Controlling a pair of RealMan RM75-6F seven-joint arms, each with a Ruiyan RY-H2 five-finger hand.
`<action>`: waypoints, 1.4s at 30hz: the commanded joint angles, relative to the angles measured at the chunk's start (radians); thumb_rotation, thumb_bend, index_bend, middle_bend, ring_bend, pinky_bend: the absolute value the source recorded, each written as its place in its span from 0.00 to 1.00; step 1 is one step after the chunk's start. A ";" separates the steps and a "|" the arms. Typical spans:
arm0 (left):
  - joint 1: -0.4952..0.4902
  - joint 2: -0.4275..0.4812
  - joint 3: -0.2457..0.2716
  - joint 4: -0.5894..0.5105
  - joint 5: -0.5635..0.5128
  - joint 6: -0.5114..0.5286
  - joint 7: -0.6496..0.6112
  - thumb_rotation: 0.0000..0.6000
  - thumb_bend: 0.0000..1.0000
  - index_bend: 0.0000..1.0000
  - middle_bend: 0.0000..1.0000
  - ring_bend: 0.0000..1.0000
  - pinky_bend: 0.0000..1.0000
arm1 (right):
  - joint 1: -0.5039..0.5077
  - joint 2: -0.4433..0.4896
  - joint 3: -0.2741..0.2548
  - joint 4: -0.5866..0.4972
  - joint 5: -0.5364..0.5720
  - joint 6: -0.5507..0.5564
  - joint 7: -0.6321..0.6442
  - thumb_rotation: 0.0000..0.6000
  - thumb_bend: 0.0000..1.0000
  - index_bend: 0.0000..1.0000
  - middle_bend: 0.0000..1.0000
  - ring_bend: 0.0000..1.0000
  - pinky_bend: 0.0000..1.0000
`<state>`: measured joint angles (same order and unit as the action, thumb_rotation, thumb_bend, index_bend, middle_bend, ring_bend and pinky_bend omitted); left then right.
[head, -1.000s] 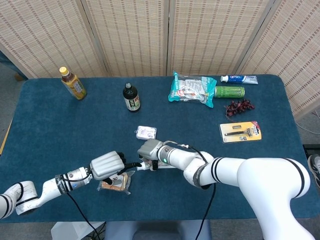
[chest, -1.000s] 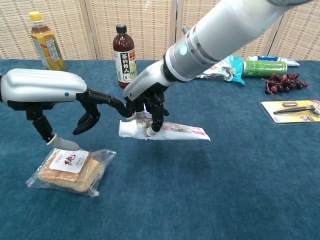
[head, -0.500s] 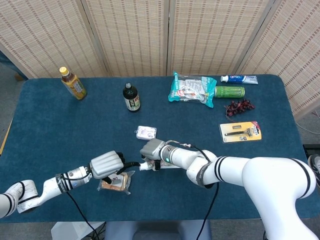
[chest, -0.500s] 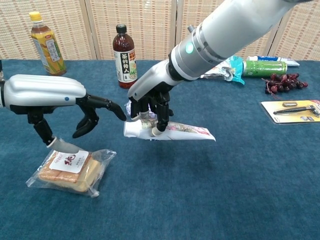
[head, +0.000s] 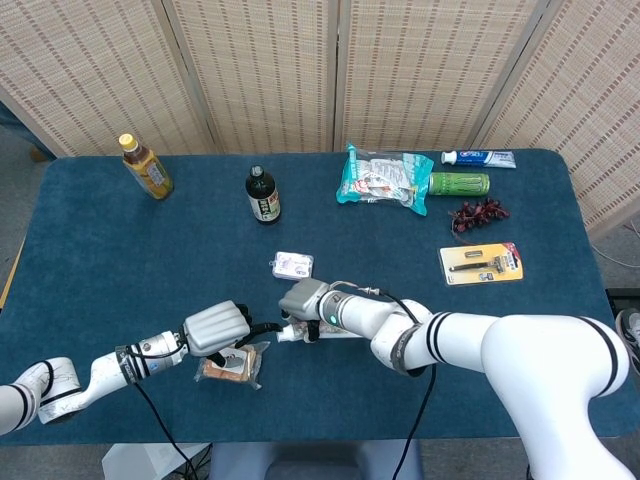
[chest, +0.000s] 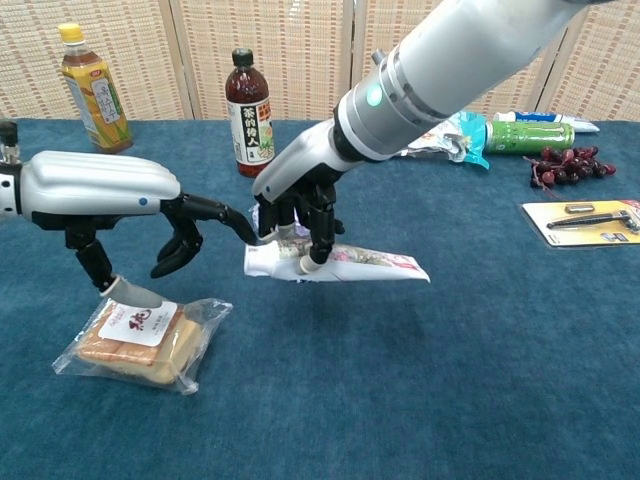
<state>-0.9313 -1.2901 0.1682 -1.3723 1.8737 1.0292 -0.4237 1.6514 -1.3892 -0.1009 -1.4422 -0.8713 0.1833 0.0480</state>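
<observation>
My right hand (chest: 297, 203) grips a white tube (chest: 345, 263) near its cap end and holds it level a little above the blue table (chest: 480, 380). My left hand (chest: 100, 187) hovers to its left with fingers spread and nothing in them. One fingertip reaches the tube's cap end; whether it touches I cannot tell. The left thumb points down onto a clear packet of biscuits (chest: 140, 340) lying flat on the table. In the head view the left hand (head: 218, 327), the right hand (head: 303, 298), the tube (head: 335, 331) and the packet (head: 232, 367) crowd near the front edge.
At the back stand a yellow tea bottle (head: 146, 167) and a dark tea bottle (head: 263, 195). A small wrapped packet (head: 292, 265) lies mid-table. To the right are a snack bag (head: 385, 180), a toothpaste tube (head: 480, 158), a green can (head: 458, 184), grapes (head: 478, 214) and a razor pack (head: 482, 263).
My left hand has barely moved, its outstretched finger still at the tube's cap end. The right hand still holds the tube and has barely shifted.
</observation>
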 joint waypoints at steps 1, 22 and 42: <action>-0.003 -0.002 0.002 0.002 -0.002 -0.004 -0.002 1.00 0.23 0.14 0.63 0.53 0.38 | 0.000 -0.002 -0.001 0.002 -0.004 0.001 0.004 1.00 1.00 0.87 0.76 0.72 0.51; -0.006 0.004 0.022 -0.015 -0.017 -0.041 0.032 1.00 0.23 0.17 0.63 0.53 0.38 | -0.009 0.000 -0.004 0.003 -0.024 0.019 0.027 1.00 1.00 0.92 0.78 0.74 0.51; -0.007 0.004 0.035 -0.015 -0.023 -0.060 0.039 1.00 0.23 0.17 0.63 0.53 0.38 | -0.050 0.009 0.026 -0.007 -0.047 0.056 0.033 1.00 1.00 0.98 0.82 0.77 0.51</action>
<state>-0.9386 -1.2860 0.2028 -1.3877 1.8503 0.9695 -0.3850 1.6026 -1.3808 -0.0755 -1.4477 -0.9178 0.2379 0.0804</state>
